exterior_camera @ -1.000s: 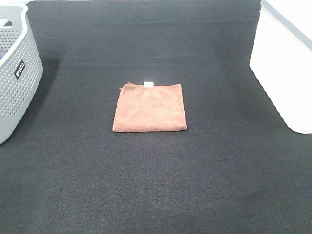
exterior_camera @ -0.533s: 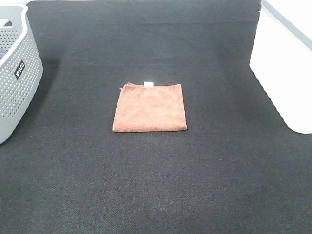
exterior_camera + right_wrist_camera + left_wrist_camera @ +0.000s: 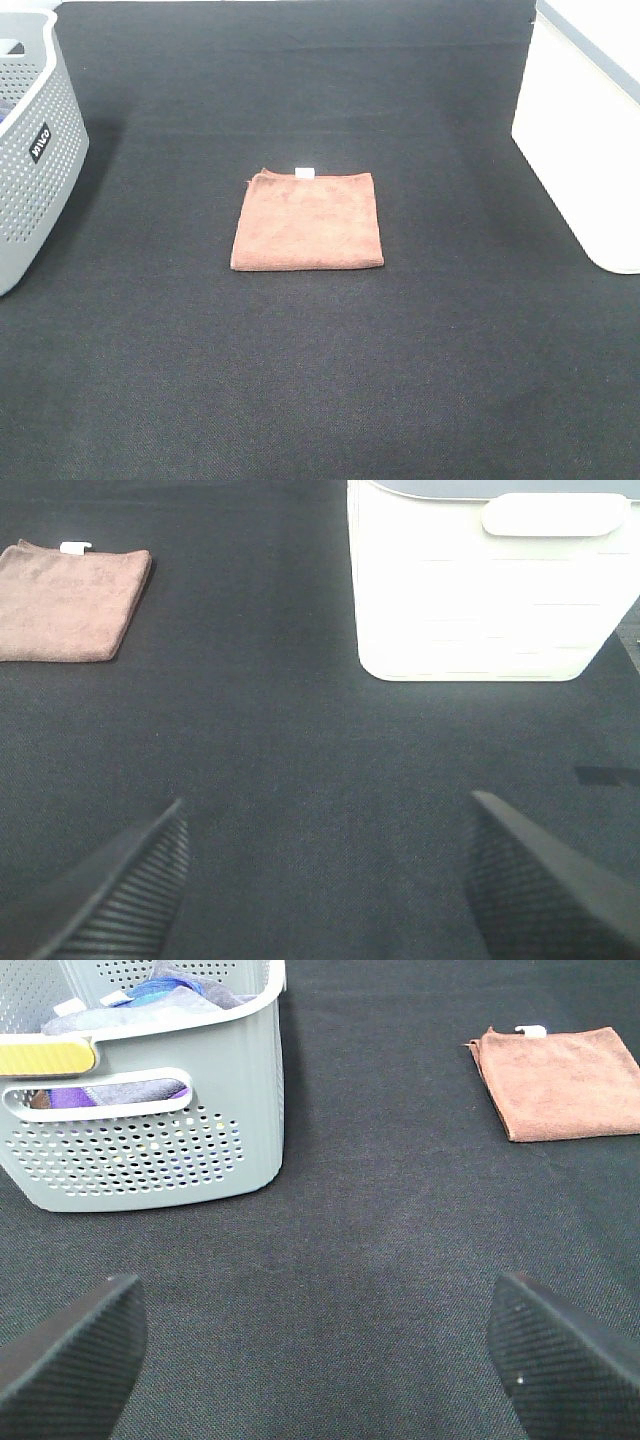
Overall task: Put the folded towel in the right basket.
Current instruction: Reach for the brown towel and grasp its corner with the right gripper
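Observation:
The folded brown towel point(image 3: 308, 221) lies flat on the black mat in the middle, with a small white tag at its far edge. It also shows in the left wrist view point(image 3: 560, 1095) and the right wrist view point(image 3: 70, 600). The white right basket point(image 3: 590, 130) stands at the right edge; it fills the upper part of the right wrist view point(image 3: 490, 580). Neither arm shows in the high view. My left gripper point(image 3: 320, 1360) is open and empty over bare mat. My right gripper point(image 3: 325, 880) is open and empty, short of the white basket.
A grey perforated basket point(image 3: 30, 150) stands at the left edge; the left wrist view shows cloths inside this basket point(image 3: 140, 1090). The black mat point(image 3: 320, 380) covers the whole table.

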Controlling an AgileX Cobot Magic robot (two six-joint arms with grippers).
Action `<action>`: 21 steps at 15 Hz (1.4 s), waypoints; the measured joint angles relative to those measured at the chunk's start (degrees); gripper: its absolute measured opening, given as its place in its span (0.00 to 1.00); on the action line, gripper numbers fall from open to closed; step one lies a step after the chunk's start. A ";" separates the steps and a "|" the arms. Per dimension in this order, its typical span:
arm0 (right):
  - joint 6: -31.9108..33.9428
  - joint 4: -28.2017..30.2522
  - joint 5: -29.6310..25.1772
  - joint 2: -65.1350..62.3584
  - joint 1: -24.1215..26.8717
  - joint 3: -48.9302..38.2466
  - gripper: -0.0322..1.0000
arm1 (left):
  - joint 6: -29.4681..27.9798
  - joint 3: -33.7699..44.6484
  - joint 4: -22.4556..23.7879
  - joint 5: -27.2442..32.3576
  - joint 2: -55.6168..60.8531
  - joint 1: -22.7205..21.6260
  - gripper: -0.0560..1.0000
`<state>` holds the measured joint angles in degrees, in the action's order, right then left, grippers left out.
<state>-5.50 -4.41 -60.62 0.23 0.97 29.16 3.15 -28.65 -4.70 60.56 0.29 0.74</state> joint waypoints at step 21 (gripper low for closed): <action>-0.06 -4.87 -2.64 86.46 -0.23 57.47 0.72 | 0.00 0.00 0.00 0.00 0.00 0.00 0.88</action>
<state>-5.56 -9.28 -63.25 86.69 0.74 86.63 3.15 -28.65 -4.70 60.56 0.29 0.74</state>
